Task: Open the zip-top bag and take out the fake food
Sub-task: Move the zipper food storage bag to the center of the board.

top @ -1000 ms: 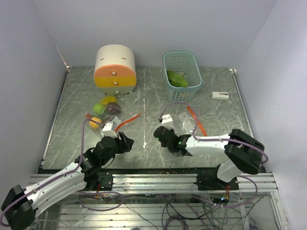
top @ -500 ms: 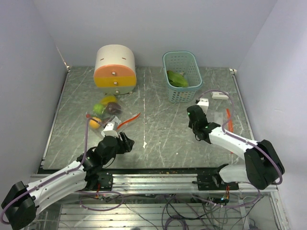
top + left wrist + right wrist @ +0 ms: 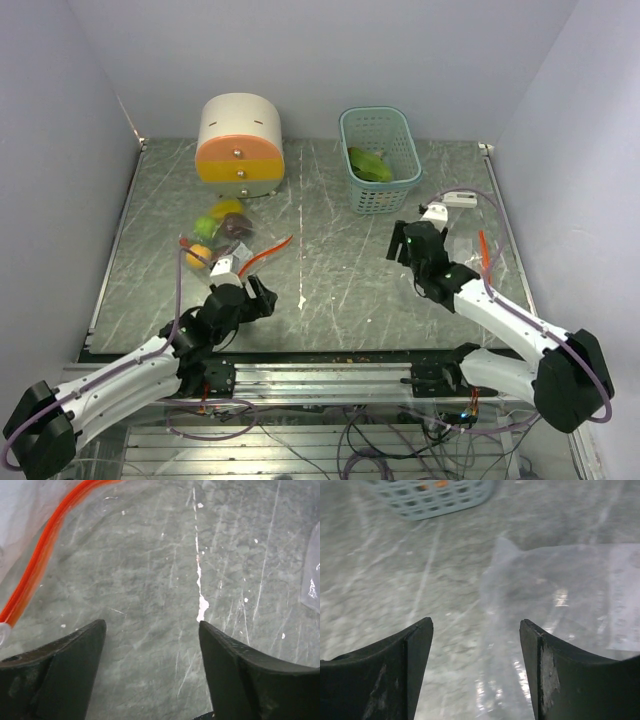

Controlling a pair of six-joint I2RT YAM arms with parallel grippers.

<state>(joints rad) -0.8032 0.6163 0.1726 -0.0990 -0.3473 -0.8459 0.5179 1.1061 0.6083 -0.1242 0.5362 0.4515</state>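
Note:
A zip-top bag (image 3: 222, 236) lies left of centre with fake food (image 3: 236, 226) in it: lime-green, yellow, dark red and orange pieces. Its orange zip strip (image 3: 266, 252) points right, and the same zip strip (image 3: 44, 547) runs along the upper left of the left wrist view. My left gripper (image 3: 262, 298) (image 3: 152, 625) stands open just in front of it, over bare table. A flat green leafy piece (image 3: 368, 165) lies in the basket (image 3: 380, 122). My right gripper (image 3: 405, 245) (image 3: 476, 622) is open and empty beside a flat, clear bag (image 3: 470, 252) (image 3: 560, 595) with an orange zip.
A round cream-and-orange drawer box (image 3: 240, 145) stands at the back left. A small white object (image 3: 460, 200) lies near the right edge. The basket's lower wall (image 3: 435, 495) shows at the top of the right wrist view. Grey walls close in the table on three sides.
My right arm swung from the table's middle to the right with the clear bag, then opened and let it go. My left gripper opened wider and barely moved.

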